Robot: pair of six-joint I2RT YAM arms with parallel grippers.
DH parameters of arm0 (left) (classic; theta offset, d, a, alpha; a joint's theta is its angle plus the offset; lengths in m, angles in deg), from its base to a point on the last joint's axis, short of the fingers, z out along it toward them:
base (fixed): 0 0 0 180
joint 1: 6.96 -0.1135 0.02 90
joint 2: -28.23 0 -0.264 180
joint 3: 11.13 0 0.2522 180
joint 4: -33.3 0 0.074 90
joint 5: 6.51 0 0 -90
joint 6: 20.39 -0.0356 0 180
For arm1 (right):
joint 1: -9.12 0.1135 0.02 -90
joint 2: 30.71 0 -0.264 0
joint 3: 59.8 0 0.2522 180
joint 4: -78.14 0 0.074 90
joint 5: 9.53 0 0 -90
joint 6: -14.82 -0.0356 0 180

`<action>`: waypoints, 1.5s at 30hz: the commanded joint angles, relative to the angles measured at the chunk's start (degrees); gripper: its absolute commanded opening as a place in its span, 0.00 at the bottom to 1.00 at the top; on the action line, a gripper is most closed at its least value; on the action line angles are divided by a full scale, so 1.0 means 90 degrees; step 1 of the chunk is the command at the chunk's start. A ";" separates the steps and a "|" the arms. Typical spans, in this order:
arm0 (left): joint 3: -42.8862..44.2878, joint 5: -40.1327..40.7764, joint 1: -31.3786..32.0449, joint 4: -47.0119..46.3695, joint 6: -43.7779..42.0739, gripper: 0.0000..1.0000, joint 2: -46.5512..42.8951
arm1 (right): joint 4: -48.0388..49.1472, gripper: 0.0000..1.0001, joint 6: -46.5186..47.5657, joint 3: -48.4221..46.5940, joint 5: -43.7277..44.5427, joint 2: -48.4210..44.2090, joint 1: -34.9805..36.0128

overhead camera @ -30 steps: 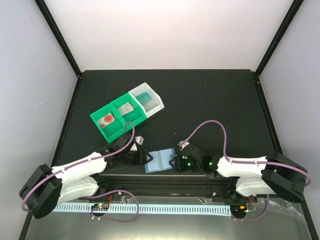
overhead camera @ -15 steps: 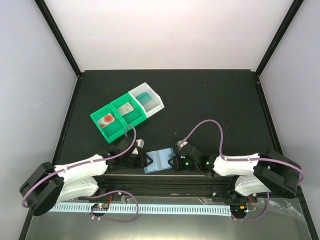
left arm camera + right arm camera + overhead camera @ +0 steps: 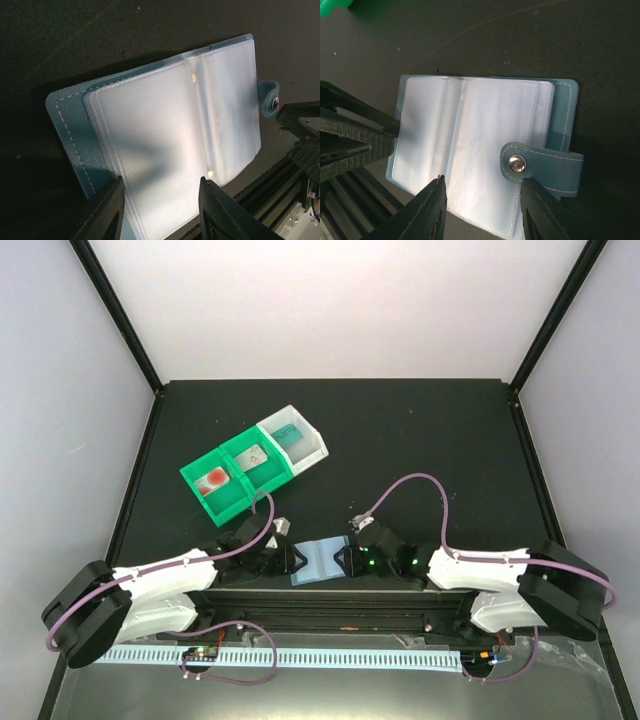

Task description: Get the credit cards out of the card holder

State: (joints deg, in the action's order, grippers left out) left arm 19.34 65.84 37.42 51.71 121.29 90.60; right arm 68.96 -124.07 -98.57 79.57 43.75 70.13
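The card holder (image 3: 318,562) lies open near the table's front edge, its slate-blue cover down and its translucent sleeves (image 3: 170,125) facing up. I see no card in the sleeves that show. My left gripper (image 3: 291,560) is at its left edge and my right gripper (image 3: 343,562) at its right edge. Both stand open, their fingers apart over the sleeves (image 3: 485,135), left gripper (image 3: 160,182), right gripper (image 3: 482,180). The snap strap (image 3: 540,167) sticks up, curled, at the right edge. A teal credit card (image 3: 290,434) lies in the white tray, a pale one (image 3: 257,455) in the green tray.
The green tray (image 3: 228,476) with two compartments and the white tray (image 3: 310,445) beside it stand at the back left of the black table. A card with a red patch (image 3: 214,480) lies in the nearer green compartment. A black rail (image 3: 330,602) runs just in front of the holder.
My left gripper's fingers have come closer together. Both grippers have kept close to the card holder, which has stayed in place.
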 commanded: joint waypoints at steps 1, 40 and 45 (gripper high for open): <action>0.0023 0.0186 0.0059 0.0023 0.0054 0.43 -0.0073 | -0.0402 0.43 0.0042 0.0019 0.0485 -0.0380 -0.0026; -0.0072 0.0287 0.0273 -0.0361 0.0386 0.41 0.0185 | 0.0279 0.01 0.0214 -0.0608 -0.0249 0.0694 -0.0021; 0.0019 0.0392 0.0279 -0.0178 0.0351 0.40 0.0119 | -0.0214 0.01 0.0473 -0.0595 0.0269 0.0381 -0.0024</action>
State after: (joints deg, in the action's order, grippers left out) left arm 18.60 67.80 39.41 48.04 124.44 91.73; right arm 70.40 -122.38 -103.03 77.77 49.58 70.09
